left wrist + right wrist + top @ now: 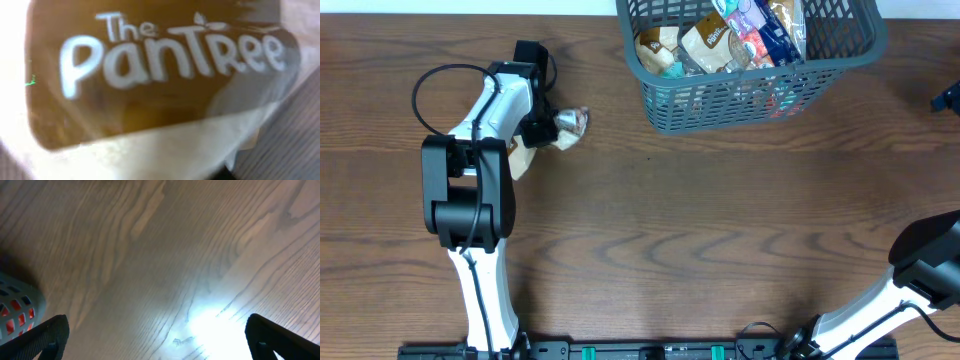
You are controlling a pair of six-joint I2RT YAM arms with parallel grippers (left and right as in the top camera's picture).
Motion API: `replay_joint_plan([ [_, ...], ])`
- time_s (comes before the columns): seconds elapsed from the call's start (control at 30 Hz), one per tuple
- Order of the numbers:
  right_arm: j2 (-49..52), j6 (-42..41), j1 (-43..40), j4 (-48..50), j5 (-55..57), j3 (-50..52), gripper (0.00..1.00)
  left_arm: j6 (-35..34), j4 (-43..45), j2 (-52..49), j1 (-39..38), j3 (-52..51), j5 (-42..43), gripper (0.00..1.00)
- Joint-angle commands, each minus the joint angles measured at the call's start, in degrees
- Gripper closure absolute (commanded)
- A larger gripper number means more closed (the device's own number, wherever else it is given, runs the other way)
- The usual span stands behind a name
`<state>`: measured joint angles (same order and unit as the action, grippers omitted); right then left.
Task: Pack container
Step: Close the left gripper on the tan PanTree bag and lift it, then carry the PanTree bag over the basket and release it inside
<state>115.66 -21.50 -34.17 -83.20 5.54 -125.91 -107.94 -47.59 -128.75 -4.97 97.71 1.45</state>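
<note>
The container [720, 100], a dark grey-blue lattice basket, stands at the back right of the table with several snack packets [720, 40] inside. A brown and white snack packet [570, 123] marked "The PanTree" lies on the table at the left. My left gripper [537, 128] sits down on this packet and is closed on it. The packet [165, 80] fills the left wrist view and hides the fingers. My right gripper [157, 340] hangs open over bare wood, nothing between its fingers. A corner of the container [15, 310] shows at the left of that view.
The left arm's base and links [470, 190] stand left of centre. The right arm [920, 270] reaches in from the lower right corner. A small dark object [947, 98] sits at the right edge.
</note>
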Motion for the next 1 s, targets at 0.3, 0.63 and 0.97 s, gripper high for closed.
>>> replay_joint_plan([
  [0.3, -0.13, -0.76, -0.31, 0.07, 0.02, 0.13, 0.01, 19.87, -2.05, -1.27, -0.26, -0.39, 8.17, 0.95],
  [0.63, -0.13, -0.76, -0.31, 0.07, 0.02, 0.13, 0.01, 38.99, -10.38, 14.95, -5.40, -0.39, -12.79, 0.94],
  [0.97, -0.13, -0.76, -0.31, 0.07, 0.02, 0.13, 0.01, 55.91, 4.83, 40.85, -10.60, -0.28, -18.88, 0.94],
])
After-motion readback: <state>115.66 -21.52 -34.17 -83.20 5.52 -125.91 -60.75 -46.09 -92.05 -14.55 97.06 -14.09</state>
